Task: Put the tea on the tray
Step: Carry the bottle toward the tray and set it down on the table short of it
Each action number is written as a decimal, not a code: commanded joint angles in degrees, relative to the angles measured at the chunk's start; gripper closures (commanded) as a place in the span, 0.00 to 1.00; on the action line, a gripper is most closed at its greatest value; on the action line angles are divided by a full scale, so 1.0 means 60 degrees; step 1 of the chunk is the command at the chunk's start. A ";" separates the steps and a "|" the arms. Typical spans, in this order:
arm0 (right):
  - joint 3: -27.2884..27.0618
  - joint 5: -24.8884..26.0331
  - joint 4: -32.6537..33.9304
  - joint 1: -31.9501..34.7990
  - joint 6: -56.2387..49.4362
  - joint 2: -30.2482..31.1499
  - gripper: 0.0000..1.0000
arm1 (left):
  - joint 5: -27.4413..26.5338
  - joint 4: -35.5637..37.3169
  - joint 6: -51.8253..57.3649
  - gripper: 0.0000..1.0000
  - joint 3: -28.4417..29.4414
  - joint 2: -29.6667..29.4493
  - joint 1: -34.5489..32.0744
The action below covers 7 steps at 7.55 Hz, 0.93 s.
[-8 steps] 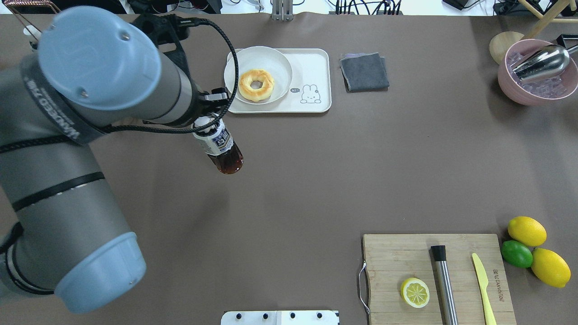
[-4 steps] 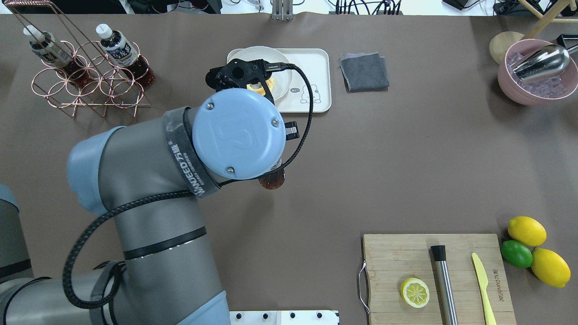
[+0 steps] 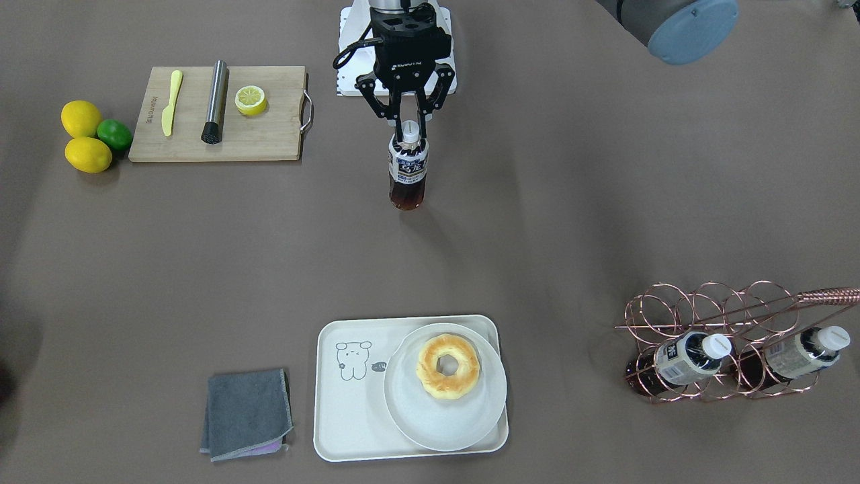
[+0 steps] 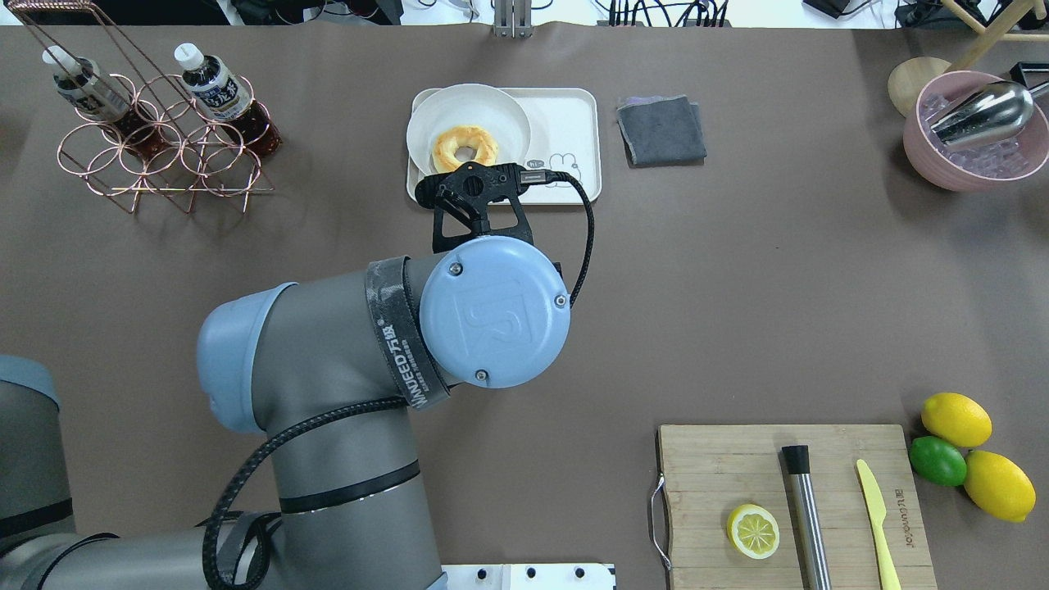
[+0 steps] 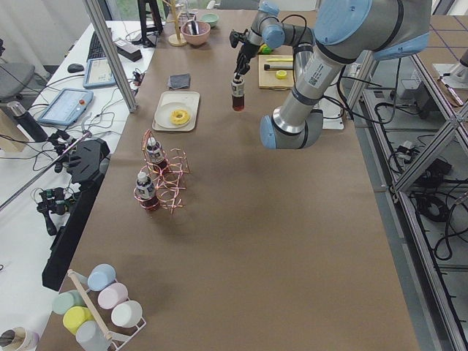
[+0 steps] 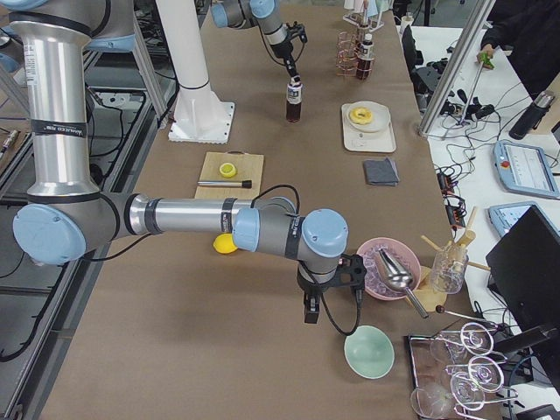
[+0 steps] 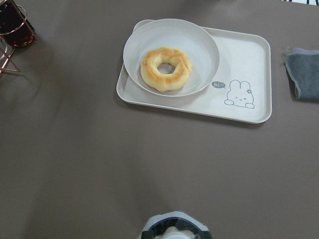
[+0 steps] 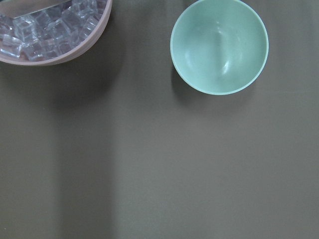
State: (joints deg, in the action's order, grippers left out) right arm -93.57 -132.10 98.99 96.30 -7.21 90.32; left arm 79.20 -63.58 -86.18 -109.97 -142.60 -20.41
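My left gripper [image 3: 408,130] is shut on the white cap of the tea bottle [image 3: 408,171] and holds it upright, well short of the tray on the robot's side. In the overhead view my own wrist hides the bottle. Its cap [image 7: 173,230] shows at the bottom of the left wrist view. The cream tray [image 3: 349,410] with the line-drawn animal also shows from overhead [image 4: 569,115]. It bears a round white plate [image 3: 443,423] with a doughnut [image 3: 448,366]. My right gripper [image 6: 325,293] hangs near the pink bowl. I cannot tell if it is open.
A copper rack [image 4: 156,164] at the far left holds two alike bottles [image 4: 217,86]. A grey cloth [image 4: 661,129] lies right of the tray. A cutting board [image 4: 705,492] with a lemon half, muddler and knife is front right. There is also a pink ice bowl [image 4: 971,164] and a mint bowl [image 8: 219,45].
My left arm has carried the bottle to the right and back toward the robot's side, away from the rack. The bottle is now hidden under my wrist from overhead.
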 commanded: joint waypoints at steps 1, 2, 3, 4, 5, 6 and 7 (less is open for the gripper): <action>0.0053 0.0000 -0.0033 0.0049 -0.0013 0.0020 0.00 | -0.0250 -0.0023 -0.0022 1.00 0.0105 0.0093 0.0294; 0.0068 0.0015 -0.0033 0.0049 0.0001 0.0020 0.00 | -0.0266 -0.0038 -0.0022 1.00 0.0105 0.0094 0.0310; 0.0054 0.0000 -0.0033 0.0078 0.0001 0.0020 0.00 | -0.0281 -0.0125 -0.0022 1.00 0.0105 0.0167 0.0311; 0.0068 0.0000 -0.0033 0.0078 -0.0013 0.0020 0.00 | -0.0281 -0.0155 -0.0022 1.00 0.0105 0.0167 0.0311; 0.0054 0.0000 -0.0033 0.0093 0.0001 0.0020 0.00 | -0.0281 -0.0170 -0.0022 1.00 0.0120 0.0167 0.0311; 0.0053 0.0000 -0.0033 0.0107 0.0001 0.0005 0.00 | -0.0281 -0.0170 -0.0022 1.00 0.0105 0.0211 0.0311; 0.0053 0.0000 -0.0033 0.0107 0.0016 0.0005 0.00 | -0.0295 -0.0170 -0.0022 0.65 0.0120 0.0240 0.0311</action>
State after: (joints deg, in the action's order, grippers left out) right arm -93.23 -132.10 98.79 96.87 -7.21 90.41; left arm 77.52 -64.55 -86.31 -109.30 -141.46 -18.55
